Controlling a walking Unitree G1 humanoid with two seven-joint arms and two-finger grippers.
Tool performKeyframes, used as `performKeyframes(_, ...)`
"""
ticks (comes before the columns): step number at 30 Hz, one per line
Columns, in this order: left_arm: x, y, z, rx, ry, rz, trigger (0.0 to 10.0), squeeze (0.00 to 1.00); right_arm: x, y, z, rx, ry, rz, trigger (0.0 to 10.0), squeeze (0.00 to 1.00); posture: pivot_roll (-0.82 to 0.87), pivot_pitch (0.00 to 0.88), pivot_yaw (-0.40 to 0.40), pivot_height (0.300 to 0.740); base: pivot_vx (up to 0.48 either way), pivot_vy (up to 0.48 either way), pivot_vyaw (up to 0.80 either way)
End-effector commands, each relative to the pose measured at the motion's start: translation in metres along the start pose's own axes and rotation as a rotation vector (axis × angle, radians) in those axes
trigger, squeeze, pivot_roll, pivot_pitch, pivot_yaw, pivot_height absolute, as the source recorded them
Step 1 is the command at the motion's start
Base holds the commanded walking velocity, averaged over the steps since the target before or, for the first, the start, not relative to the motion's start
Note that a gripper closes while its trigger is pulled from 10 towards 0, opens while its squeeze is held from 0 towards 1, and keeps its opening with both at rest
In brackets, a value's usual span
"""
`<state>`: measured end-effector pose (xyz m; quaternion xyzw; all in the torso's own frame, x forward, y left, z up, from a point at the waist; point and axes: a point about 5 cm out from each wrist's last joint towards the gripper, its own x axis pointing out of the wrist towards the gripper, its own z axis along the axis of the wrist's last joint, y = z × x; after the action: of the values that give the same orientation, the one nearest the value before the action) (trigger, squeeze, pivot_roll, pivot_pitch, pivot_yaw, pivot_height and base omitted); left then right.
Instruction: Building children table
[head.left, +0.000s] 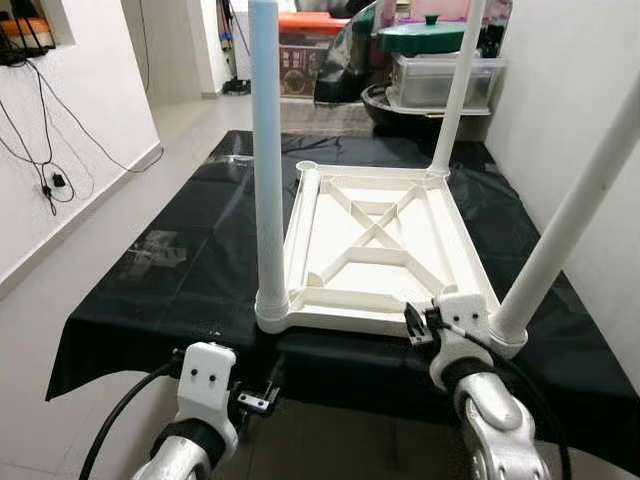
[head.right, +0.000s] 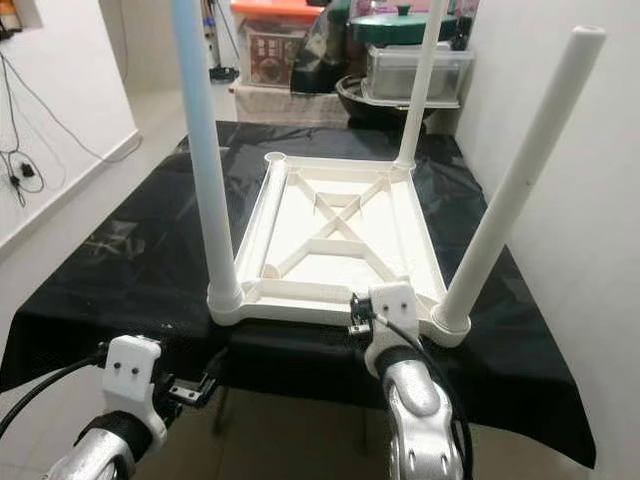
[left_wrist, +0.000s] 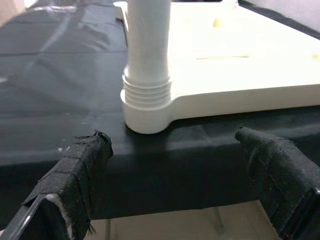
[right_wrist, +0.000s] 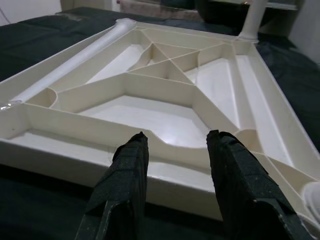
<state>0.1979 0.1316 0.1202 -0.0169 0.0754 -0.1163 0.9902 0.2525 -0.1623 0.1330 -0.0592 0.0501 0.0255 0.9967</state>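
While the white tabletop (head.left: 375, 250) lies upside down on the black cloth (head.left: 150, 270) in front of me, I see its ribbed underside facing up, with an X of ribs in the middle. Three legs stand upright in its corners: the near left leg (head.left: 268, 160), the near right leg (head.left: 575, 215), which leans outward, and the far right leg (head.left: 455, 90). A fourth leg (right_wrist: 75, 62) lies loose inside the tray-like underside, along its left wall, and the far left socket (head.left: 306, 166) is open.

My right gripper (right_wrist: 175, 165) sits at the near edge of the tabletop, just left of the near right leg. Its wrist view shows what my head views hide: the two black fingers (right_wrist: 125, 170) are parted with a moderate gap and grip nothing, their tips over the near rim, though I cannot tell if they touch it. My left gripper (left_wrist: 175, 150) hangs lower, at the front edge of the cloth, and its wrist view shows the threaded collar where the near left leg meets its socket. Those fingers, wrapped in black tape, are spread wide and hold nothing.

Beyond the cloth, against the back, a clear lidded box (head.left: 440, 80) stands with a green lid (head.left: 430, 35) on top of it; I cannot make out its contents. Cables (head.left: 45, 150) hang on the left wall.
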Motion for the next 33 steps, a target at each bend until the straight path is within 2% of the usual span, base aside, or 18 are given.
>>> performKeyframes(1,-0.003,0.005,-0.006,0.002,0.011,0.033,10.0,0.00,-0.008,0.018,-0.005,0.084,-0.006,0.006,10.0,0.00,0.12,0.000,-0.011,0.740,0.000,0.000,0.00)
performKeyframes(5,-0.003,0.005,-0.008,-0.006,0.015,0.035,10.0,0.00,-0.011,0.022,-0.012,0.098,0.009,-0.001,10.0,0.00,0.12,0.000,-0.011,0.740,0.000,0.000,0.00)
performKeyframes(12,-0.001,0.007,-0.011,-0.033,0.024,0.051,10.0,0.00,-0.009,0.023,-0.016,0.103,0.016,-0.014,10.0,0.00,0.12,0.000,-0.013,0.740,0.000,0.107,-0.67)
performKeyframes(19,0.000,0.006,-0.012,-0.042,0.020,0.040,10.0,0.00,-0.010,0.026,-0.016,0.090,0.015,-0.017,10.0,0.00,0.12,0.000,-0.013,0.740,0.000,0.471,0.00)
performKeyframes(23,0.000,0.004,-0.011,-0.011,0.022,0.033,10.0,0.00,-0.010,0.026,-0.017,0.090,0.018,-0.016,10.0,0.00,0.11,0.000,-0.010,0.740,0.000,0.000,0.00)
performKeyframes(33,0.001,0.004,-0.011,-0.005,0.016,0.048,10.0,0.00,-0.008,0.027,-0.018,0.114,0.028,0.018,10.0,0.00,0.12,0.000,-0.023,0.740,0.000,0.000,0.00)
